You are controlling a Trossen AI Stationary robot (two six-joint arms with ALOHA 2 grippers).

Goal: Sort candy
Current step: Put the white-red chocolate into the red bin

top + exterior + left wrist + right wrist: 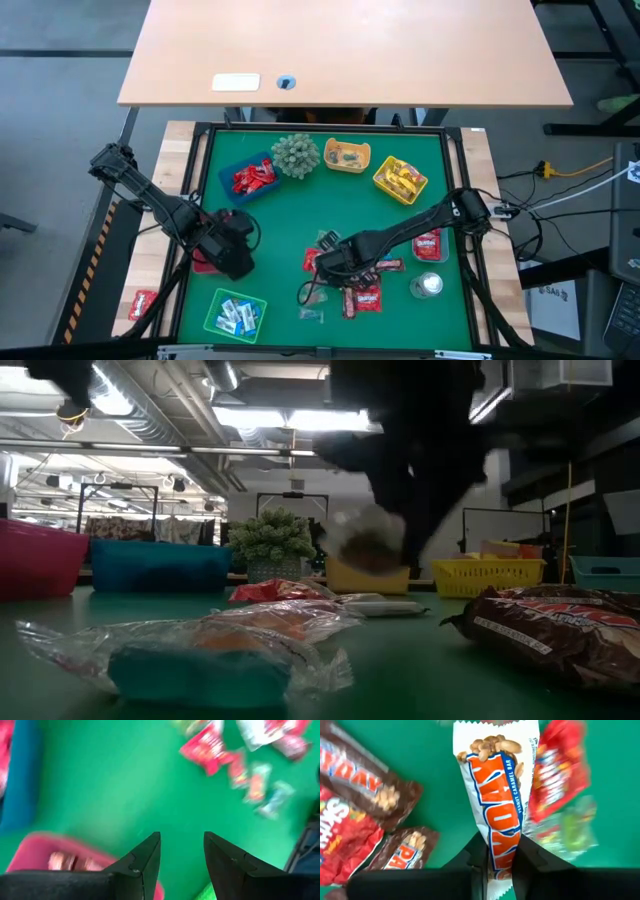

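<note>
One white-and-orange peanut caramel bar (497, 800) pinched at its near end between right gripper (501, 857) fingers, over green bench (290, 215) centre, beside loose pile (365, 285). Bar's long axis runs straight out along gripper's line, free end pointing away from wrist. Sorting partly done, by my reading: red sweets in blue tray (252, 177), yellow ones in yellow tray (400, 180), blue-white in green tray (236, 315); several packets left around bar. Left gripper (182, 851) apart, empty, above pink tray (60, 855).

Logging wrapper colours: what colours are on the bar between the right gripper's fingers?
White with orange lettering edged blue; right wrist view.
</note>
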